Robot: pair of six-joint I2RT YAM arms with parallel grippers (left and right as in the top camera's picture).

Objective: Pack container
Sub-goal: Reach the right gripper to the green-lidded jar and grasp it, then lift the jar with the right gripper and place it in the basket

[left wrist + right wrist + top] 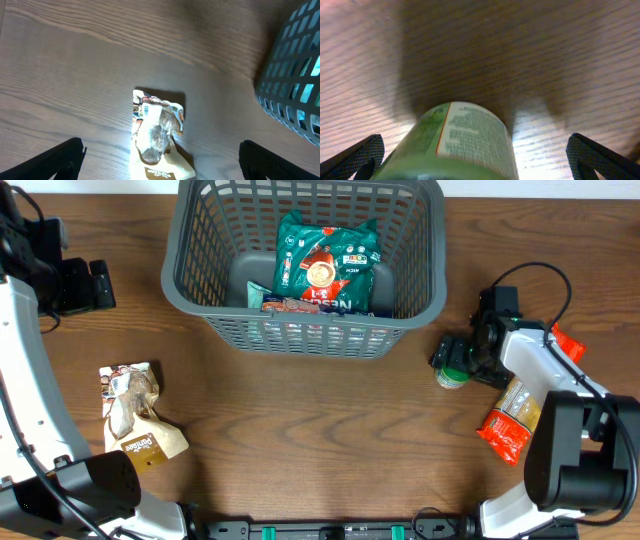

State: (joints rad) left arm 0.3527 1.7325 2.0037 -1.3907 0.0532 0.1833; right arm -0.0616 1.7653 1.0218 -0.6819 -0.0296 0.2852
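Container (188, 280) holding green bag (327, 265), print unreadable, right pincer (455, 361) spread around green-labelled bottle (465, 142), left pincer (92, 285) spread, apart from pouch (135, 415)

The brown wooden table (330, 430) holds the container (172, 275), between both grippers. A tan snack bag (135, 415) lies out in front of the left gripper (100, 285), well apart. A green bottle (452, 376) sits between the right gripper's (452, 360) wide-apart fingers, with a red bag (505, 428) near, to the right of it.
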